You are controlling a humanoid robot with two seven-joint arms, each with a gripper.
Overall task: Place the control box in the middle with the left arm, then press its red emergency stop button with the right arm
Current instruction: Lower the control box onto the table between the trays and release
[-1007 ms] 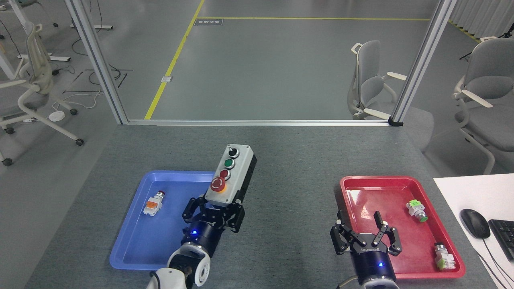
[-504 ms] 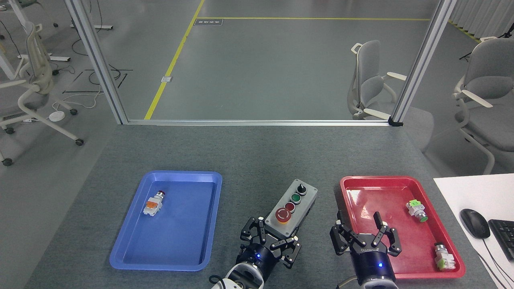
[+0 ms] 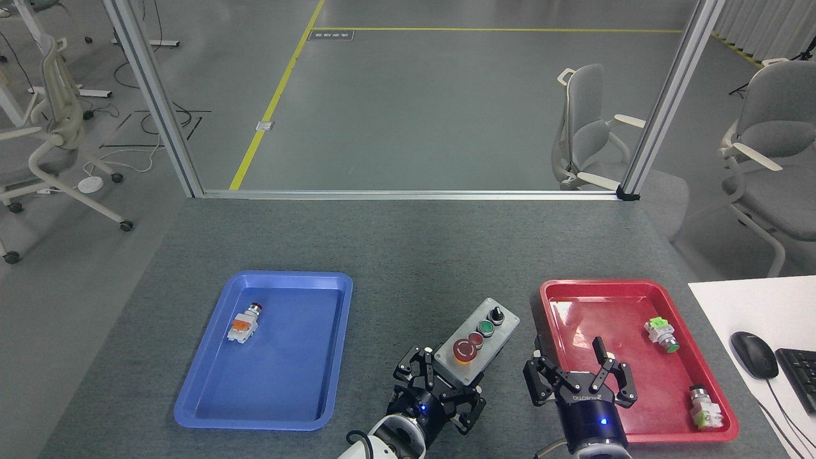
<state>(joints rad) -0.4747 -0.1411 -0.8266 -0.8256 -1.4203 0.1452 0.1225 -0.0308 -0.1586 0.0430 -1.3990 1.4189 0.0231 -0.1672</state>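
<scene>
The control box (image 3: 479,340) is a light-grey oblong lying aslant on the middle (image 3: 414,287), the bare grey tabletop between the two trays, close to the red one. Its red emergency stop button (image 3: 467,350) is the control nearest me, followed by a small red button, a green button and a black knob. My left gripper (image 3: 441,384) is shut on the box's near end, one finger on each side. I cannot tell whether the box rests on the felt or hangs just above it. My right gripper (image 3: 579,375) stands open over the red tray's near left part, just right of the box.
A blue tray (image 3: 210,395) at the left holds a small orange-and-white push button (image 3: 244,325). The red tray (image 3: 637,285) holds two green-and-white buttons (image 3: 662,335) (image 3: 704,408). At the right stands a white desk with a mouse (image 3: 753,354). Aluminium posts rise at the table's far edge.
My left gripper carried the control box from over the blue tray's right edge down and right to the space between the trays. The right arm stayed still.
</scene>
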